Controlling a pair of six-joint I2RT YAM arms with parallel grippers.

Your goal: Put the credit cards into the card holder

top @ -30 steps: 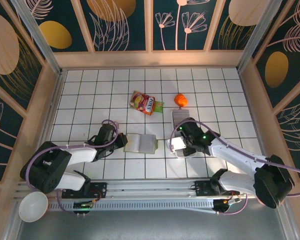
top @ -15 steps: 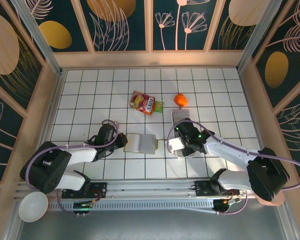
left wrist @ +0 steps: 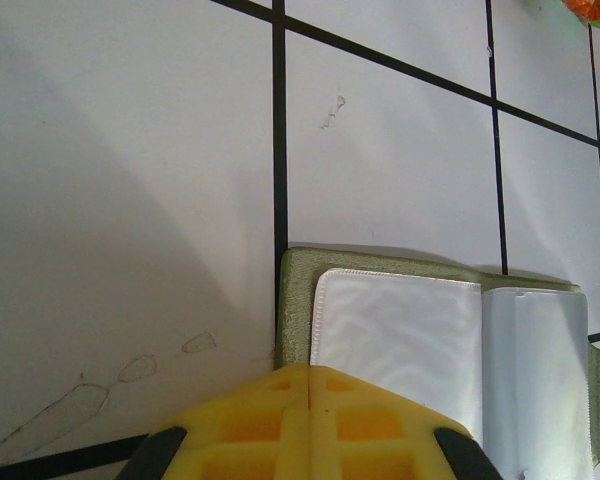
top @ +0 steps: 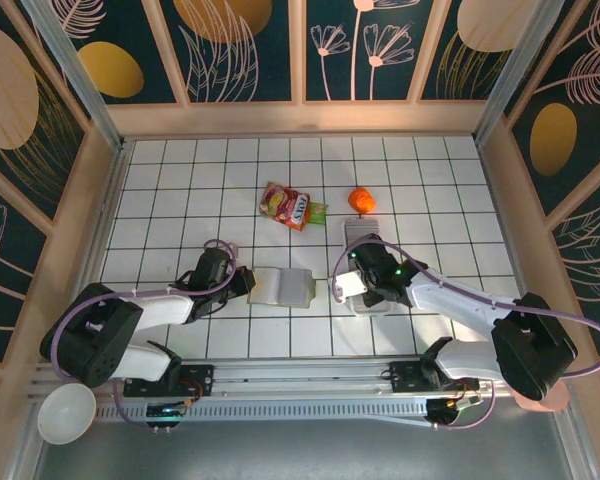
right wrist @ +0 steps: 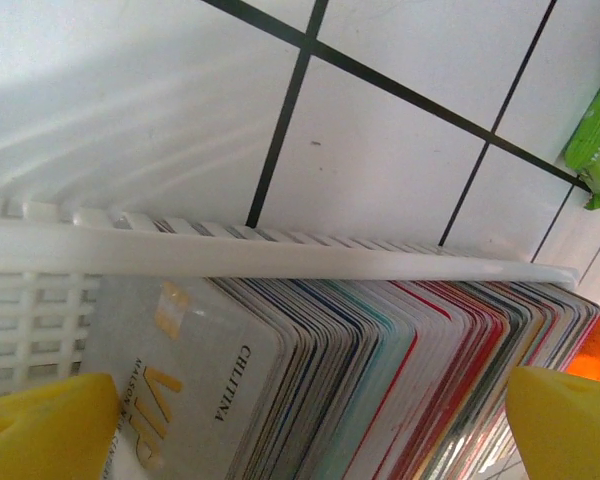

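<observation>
At mid-table the card holder (top: 281, 286) lay open with no card in it yet. The left gripper (left wrist: 308, 390), closed and empty, sat at its edge. The right gripper (right wrist: 305, 420) gaped wide astride the credit cards (right wrist: 400, 350), all packed in their white tray (right wrist: 280, 258). Since a second earlier, only the right arm had crept slightly leftward.

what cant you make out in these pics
- Top external: the right gripper covers most of the white slotted plastic tray and its cards.
- Left wrist: the shut left gripper hides the near edge of the olive-green folding card holder; contact unclear; the frame edge cuts its right end.
- Right wrist: the packed multicoloured credit cards run off the bottom edge; their count and most print are unreadable.
</observation>
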